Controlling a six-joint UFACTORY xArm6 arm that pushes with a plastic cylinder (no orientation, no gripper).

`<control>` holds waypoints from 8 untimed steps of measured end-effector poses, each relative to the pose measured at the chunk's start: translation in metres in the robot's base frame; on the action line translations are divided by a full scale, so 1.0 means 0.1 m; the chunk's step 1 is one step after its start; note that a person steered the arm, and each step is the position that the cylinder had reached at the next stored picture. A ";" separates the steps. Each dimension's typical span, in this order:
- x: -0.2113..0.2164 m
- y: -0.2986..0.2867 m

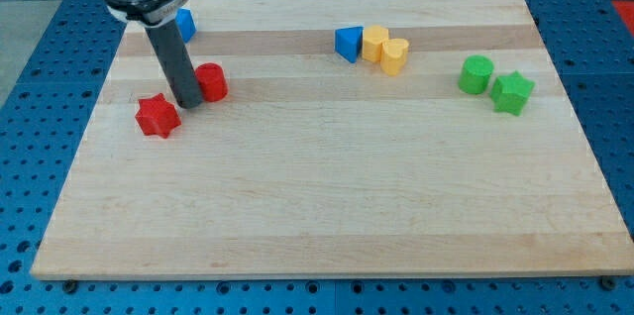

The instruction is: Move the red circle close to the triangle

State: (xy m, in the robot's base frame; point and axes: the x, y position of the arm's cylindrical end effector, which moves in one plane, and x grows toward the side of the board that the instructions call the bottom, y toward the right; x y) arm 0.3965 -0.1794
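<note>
The red circle (pixel 212 81) lies at the view's left on the wooden board (pixel 327 186). My tip (pixel 189 104) stands right against its left side, between it and the red star (pixel 157 116). The blue triangle (pixel 348 43) lies near the view's top centre, well to the right of the red circle. The rod rises from the tip to the arm's head at the top left.
A yellow hexagon (pixel 374 44) and a yellow heart (pixel 395 55) sit just right of the blue triangle. A green cylinder (pixel 476 74) and a green star (pixel 512 92) lie at the right. A blue block (pixel 185 24) is partly hidden behind the rod.
</note>
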 end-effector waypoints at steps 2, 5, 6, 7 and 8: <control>-0.29 0.04; -0.45 0.28; -0.38 0.55; -0.28 0.66; -0.19 0.66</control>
State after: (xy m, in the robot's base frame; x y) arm 0.3771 -0.1138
